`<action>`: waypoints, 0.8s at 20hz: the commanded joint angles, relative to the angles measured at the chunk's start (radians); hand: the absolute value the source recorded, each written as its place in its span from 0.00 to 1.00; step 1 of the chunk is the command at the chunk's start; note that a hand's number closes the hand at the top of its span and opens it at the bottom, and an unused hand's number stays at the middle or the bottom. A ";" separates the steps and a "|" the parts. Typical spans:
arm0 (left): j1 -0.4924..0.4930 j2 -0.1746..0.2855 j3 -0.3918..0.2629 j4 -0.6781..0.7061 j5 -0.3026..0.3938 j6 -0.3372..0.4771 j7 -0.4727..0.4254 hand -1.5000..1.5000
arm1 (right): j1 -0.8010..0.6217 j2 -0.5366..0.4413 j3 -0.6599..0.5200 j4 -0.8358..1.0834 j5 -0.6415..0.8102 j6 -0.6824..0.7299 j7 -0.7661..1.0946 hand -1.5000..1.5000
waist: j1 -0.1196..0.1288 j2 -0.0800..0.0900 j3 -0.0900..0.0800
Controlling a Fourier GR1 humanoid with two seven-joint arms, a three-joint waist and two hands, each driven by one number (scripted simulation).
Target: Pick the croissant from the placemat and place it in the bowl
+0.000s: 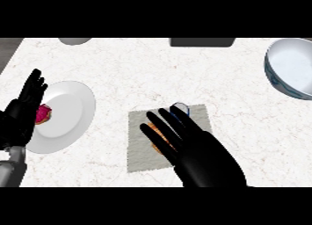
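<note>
- Right hand [200,151], black on a grey forearm, comes up from the lower edge in the head view, at the centre of the frame. Its fingers are stretched out straight over the grey square cloth placemat [140,160]; it is released and grasps nothing.
- Under those fingers lies the orange-brown croissant [157,129], on the placemat. Only slivers of it show between the thumb and the fingers, and its outline is hard to make out. Whether the hand touches it or hangs just above it cannot be told.
- At the placemat's upper edge, by the fingertips, is a small round thing with a blue-and-white rim [180,106], mostly hidden.
- Left hand [23,112], also black, rests at the left edge with relaxed fingers pointing up, holding nothing.
- It overlaps the left rim of a round white plate [70,110]. A pink-red piece of food [45,114] on that plate is half hidden behind it.
- In the upper right corner sits the white bowl with a blue-patterned outside [294,61], cut off by the right edge and well apart from the croissant.
- Along the top of the white marbled counter [125,70], a grey round thing [75,41] and a dark rectangular thing [202,42] are both cut off.
</note>
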 commanded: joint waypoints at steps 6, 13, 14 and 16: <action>-0.013 -0.034 -0.008 0.022 -0.032 0.007 -0.014 0.50 | -0.277 0.219 0.004 0.218 -0.045 0.448 0.228 0.00 | 0.005 0.002 -0.002; 0.002 0.005 0.035 -0.022 0.004 -0.054 0.021 0.50 | -0.310 0.379 0.031 0.503 -0.029 0.531 0.278 0.00 | 0.011 0.003 0.000; -0.019 -0.046 0.003 -0.010 -0.049 0.008 0.026 0.50 | -0.321 0.379 0.001 0.506 -0.035 0.560 0.255 0.00 | 0.002 0.003 0.001; -0.047 -0.027 0.023 -0.005 -0.025 -0.024 0.056 0.50 | -0.377 0.381 -0.029 0.542 -0.127 0.615 0.291 0.00 | 0.007 0.003 0.000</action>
